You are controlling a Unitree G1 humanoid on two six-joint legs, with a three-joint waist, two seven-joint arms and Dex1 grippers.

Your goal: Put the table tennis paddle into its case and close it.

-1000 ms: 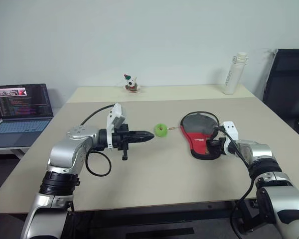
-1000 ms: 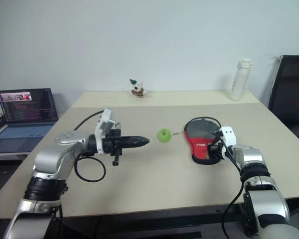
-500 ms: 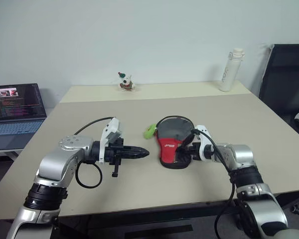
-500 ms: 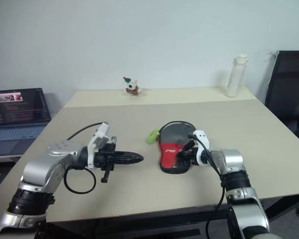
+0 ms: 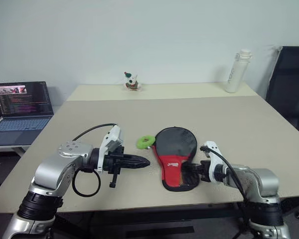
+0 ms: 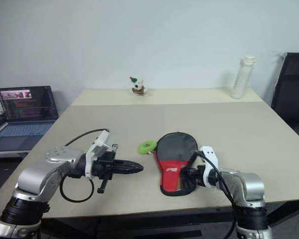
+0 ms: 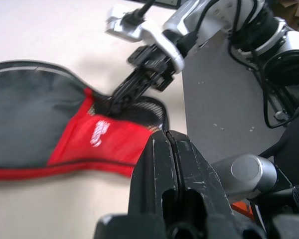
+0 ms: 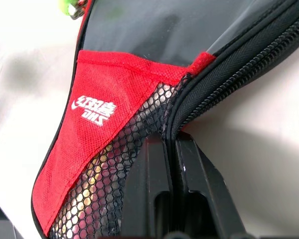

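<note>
The case (image 5: pixel 175 149) lies flat on the table, a black pouch with a red panel and mesh at its narrow end, which points toward the table's near edge. My right gripper (image 5: pixel 192 169) is shut on the zipper edge of that narrow end; the right wrist view shows its fingers (image 8: pixel 159 164) pinched at the seam beside the mesh. My left gripper (image 5: pixel 144 162) is shut on nothing, hovering left of the case with its tip pointing at it. The table tennis paddle is hidden.
A small green ring (image 5: pixel 146 141) lies against the case's upper left side. A laptop (image 5: pixel 22 107) sits off the table's left, a small figurine (image 5: pixel 131 81) and a white bottle (image 5: pixel 237 71) stand at the far edge, and a black chair (image 5: pixel 289 74) is at the right.
My right gripper has dragged the case back toward the near edge and to the left, and the green ring came with it. My left gripper has drawn back and sunk a little.
</note>
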